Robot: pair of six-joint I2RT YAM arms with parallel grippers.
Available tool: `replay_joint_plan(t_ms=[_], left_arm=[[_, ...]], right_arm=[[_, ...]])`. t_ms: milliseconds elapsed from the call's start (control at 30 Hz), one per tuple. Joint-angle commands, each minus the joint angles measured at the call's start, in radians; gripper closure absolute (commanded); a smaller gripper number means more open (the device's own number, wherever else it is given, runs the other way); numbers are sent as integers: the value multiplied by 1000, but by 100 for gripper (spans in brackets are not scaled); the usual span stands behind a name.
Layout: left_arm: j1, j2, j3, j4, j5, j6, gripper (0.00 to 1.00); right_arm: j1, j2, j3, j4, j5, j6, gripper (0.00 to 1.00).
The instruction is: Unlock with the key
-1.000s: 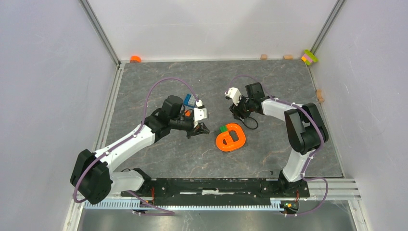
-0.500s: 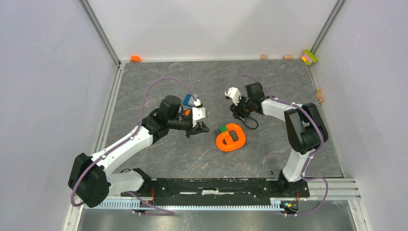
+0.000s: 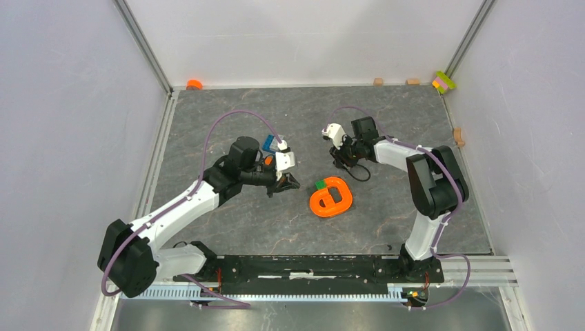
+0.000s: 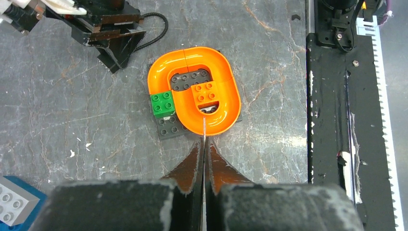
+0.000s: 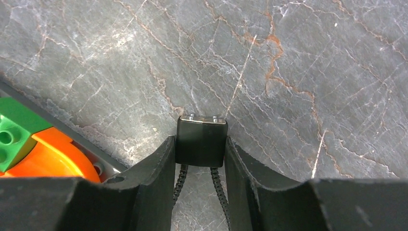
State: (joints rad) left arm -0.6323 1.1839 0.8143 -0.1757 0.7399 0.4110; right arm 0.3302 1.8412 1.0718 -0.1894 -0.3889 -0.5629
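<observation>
My left gripper (image 4: 204,143) is shut on the key (image 4: 204,129). Only its thin silvery blade shows, poking out past the fingertips toward the orange ring-shaped piece (image 4: 192,91); the head is hidden between the fingers. In the top view the left gripper (image 3: 288,183) hovers just left of the ring (image 3: 331,197). My right gripper (image 5: 201,144) has both fingers pressed against the sides of a small black lock (image 5: 201,134), whose thin black cable (image 5: 217,185) runs back between them. From above, the right gripper (image 3: 343,157) sits behind the ring with the cable loop (image 3: 360,174) beside it.
A green brick (image 4: 163,103) and a dark grey plate (image 4: 171,127) are attached to the ring. A blue-and-white brick (image 3: 270,143) lies behind my left wrist. Small blocks (image 3: 378,81) and an orange cap (image 3: 194,84) line the back wall. The black rail (image 4: 332,120) runs along the near edge.
The right jaws have narrowed onto the lock's sides, and that gripper has shifted slightly. The left gripper stayed in place, still shut on the key.
</observation>
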Motion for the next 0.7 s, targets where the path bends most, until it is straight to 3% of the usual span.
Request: replay_joint_plan(t_ms=[0,200,367,667], left_arm=[[6,11,25,34,-37,-70,98],[25,54,50,40,-47,-121,98],[37,61,60,47,-23,-162,98],[63,102,204,-134,183,-230,98]], right_arm=[[0,-71,30,-11,-73,-30,100],[-1,-239,50,-63,-226,-176,100],[-1,-417,-26,-54,-399,-307,100],[18,-716,-241,-2,-594,-415,100]])
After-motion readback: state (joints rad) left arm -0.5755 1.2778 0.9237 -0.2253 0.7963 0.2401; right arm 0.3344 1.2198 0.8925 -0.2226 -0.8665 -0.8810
